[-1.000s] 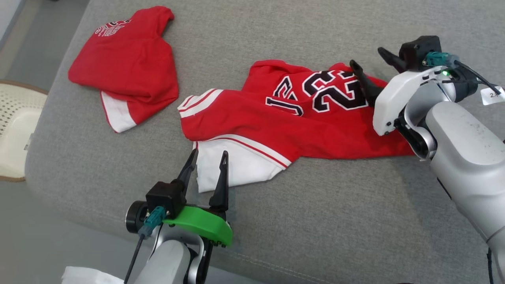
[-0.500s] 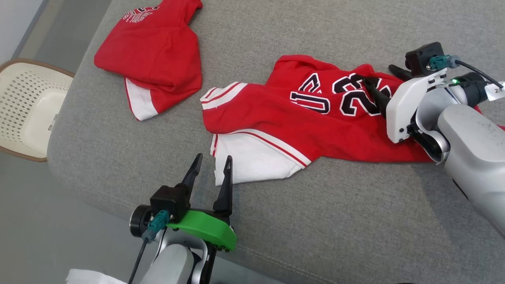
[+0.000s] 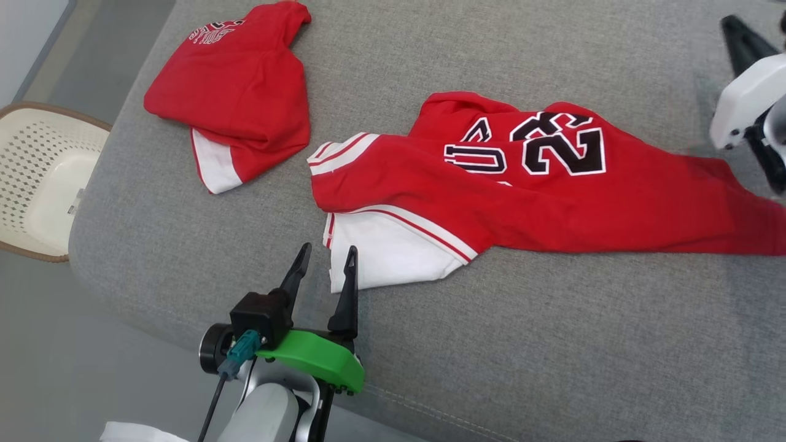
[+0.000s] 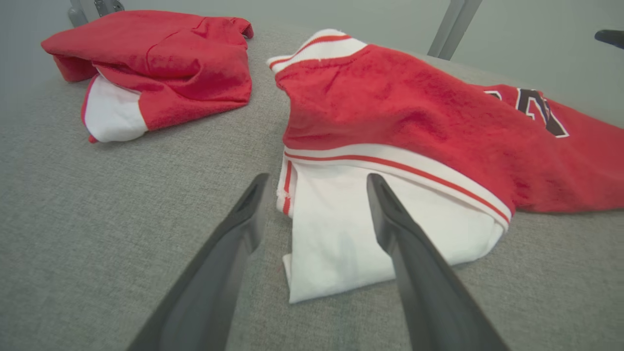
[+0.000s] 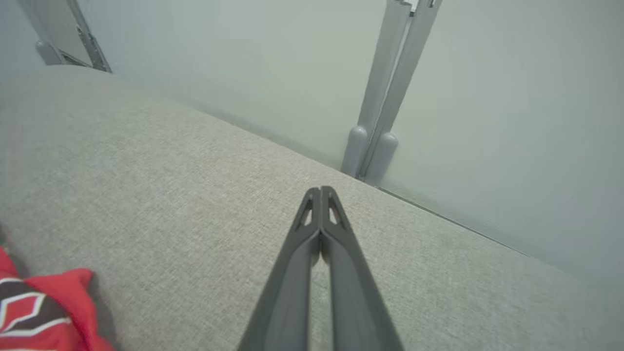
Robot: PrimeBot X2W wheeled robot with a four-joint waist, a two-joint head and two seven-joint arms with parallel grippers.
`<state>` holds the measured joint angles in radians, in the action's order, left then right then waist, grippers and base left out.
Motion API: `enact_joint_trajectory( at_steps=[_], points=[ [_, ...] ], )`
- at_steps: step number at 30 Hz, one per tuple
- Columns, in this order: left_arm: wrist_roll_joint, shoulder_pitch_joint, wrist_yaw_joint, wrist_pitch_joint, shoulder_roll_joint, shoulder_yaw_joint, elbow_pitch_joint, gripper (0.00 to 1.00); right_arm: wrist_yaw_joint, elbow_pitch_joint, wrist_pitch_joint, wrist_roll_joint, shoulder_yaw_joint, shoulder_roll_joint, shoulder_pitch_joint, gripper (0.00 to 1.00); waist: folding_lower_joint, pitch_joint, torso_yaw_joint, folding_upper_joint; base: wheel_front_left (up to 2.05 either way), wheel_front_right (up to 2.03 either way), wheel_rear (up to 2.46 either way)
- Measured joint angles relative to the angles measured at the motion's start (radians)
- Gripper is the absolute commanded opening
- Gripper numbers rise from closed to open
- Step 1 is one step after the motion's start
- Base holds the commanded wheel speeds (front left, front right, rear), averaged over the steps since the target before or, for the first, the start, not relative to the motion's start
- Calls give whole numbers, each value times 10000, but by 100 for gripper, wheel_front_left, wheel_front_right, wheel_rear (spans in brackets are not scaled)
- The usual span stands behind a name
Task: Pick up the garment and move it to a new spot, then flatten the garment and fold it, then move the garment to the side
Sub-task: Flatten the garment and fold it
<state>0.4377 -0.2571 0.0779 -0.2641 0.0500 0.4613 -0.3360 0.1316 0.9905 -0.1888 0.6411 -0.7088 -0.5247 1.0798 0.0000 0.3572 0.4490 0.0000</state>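
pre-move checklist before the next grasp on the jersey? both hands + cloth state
1. Left hand open: ok.
2. Left hand over white hem: ok, fingers straddle its edge; contact cannot tell.
3. Right hand empty: ok, shut on nothing above bare cushion.
4. Right hand placed to grasp: not ok, off the jersey.
5. Jersey flat: not ok, rumpled.
6. Second red garment apart from jersey: ok.

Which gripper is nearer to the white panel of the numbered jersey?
Left. The left gripper sits open at the white panel, straddling its near corner edge. The right gripper is shut, over bare cushion behind the back edge of the jersey.
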Motion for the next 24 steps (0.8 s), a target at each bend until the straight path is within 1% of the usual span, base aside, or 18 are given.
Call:
enact_joint_trajectory(
  at_steps=[2, 4, 7, 10, 11, 12, 13, 15, 17, 19, 24],
  points=[
    [-2, -1, -46, 0, -4, 48, -8, 100, -8, 324, -169, -81, 303, 21, 192, 0, 0, -54, -71, 0, 0, 0, 0],
    [-4, -2, -65, 0, -4, 77, -8, 100, -8, 305, -244, -113, 244, 199, 184, 0, 0, -86, -130, 0, 0, 0, 0],
    [0, -5, -65, 0, -4, 119, 6, 100, -2, -52, -242, -42, -25, 617, 39, 0, 0, -66, -172, 0, 0, 0, 0],
    [21, -7, -69, 0, -4, 213, 8, 100, -2, -608, -61, 401, -362, 761, -238, 0, 0, -6, -155, 0, 0, 0, 0],
    [35, -7, -71, 0, -8, 238, 6, 100, -2, -807, 123, 581, -514, 800, -350, 33, 0, 5, -130, 0, 0, 0, 0],
    [75, -8, -71, 0, -6, 253, 4, 100, -2, -1005, 332, 803, -663, 842, -446, 95, 0, 14, -96, 0, 0, 0, 0],
    [81, -8, -71, 0, -4, 274, -2, 100, -2, -1210, 523, 984, -838, 861, -519, 100, 0, 22, -58, 0, 0, 0, 0],
    [105, -7, -71, 0, -4, 326, -10, 100, -2, -1622, 945, 1396, -1150, 788, -616, 100, 0, 37, 33, 0, 0, 0, 0],
    [144, -5, -71, 0, -4, 389, -10, 100, -2, -1933, 1277, 1670, -1471, 552, -685, 100, 0, 56, 130, 0, 0, 0, 0],
    [213, 0, -63, 0, -4, 424, -25, 100, -2, -2100, 1599, 1862, -1778, 326, -711, 100, 0, 85, 226, 0, 0, 0, 0],
    [309, 10, 8, 0, 0, 529, -46, 100, -2, -2410, 2328, 2222, -2497, 40, -722, 100, 0, 181, 413, 0, 0, 0, 0]
  ],
)
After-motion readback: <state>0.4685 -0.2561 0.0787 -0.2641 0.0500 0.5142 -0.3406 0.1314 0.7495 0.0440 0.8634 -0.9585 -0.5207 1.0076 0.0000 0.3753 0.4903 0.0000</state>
